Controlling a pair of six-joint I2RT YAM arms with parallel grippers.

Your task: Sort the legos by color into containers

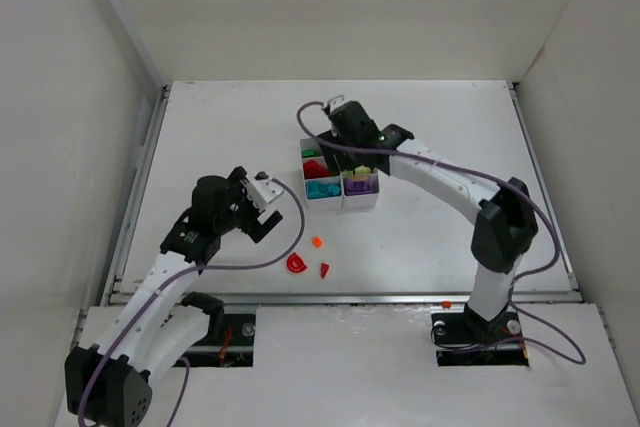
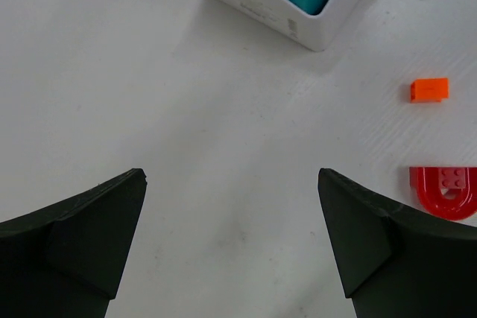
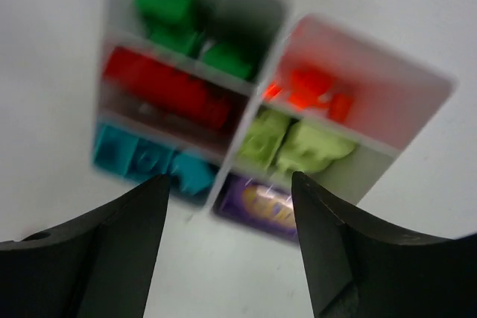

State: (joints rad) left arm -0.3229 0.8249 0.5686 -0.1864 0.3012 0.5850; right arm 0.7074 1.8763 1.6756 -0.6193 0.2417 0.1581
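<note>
Sorting nearly done: orange brick (image 2: 429,89), red arch (image 2: 443,191) and red piece (image 1: 324,269) lie loose near the organiser (image 1: 360,201). Left gripper (image 2: 231,176), wide open, empty, should stay back; right gripper (image 3: 227,184), blurred, seems open above it.

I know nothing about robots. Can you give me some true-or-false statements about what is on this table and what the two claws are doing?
1. Three loose pieces lie on the table outside the white box: an orange brick, a red arch and a small red piece. True.
2. The left gripper holds the orange brick. False: it is open and empty, and the brick lies on the table apart from it.
3. The right gripper hangs open above the box. True.
4. The purple pieces and teal pieces share a compartment. False: they sit in separate neighbouring compartments.
5. One compartment is empty. False: all six hold pieces.
</note>
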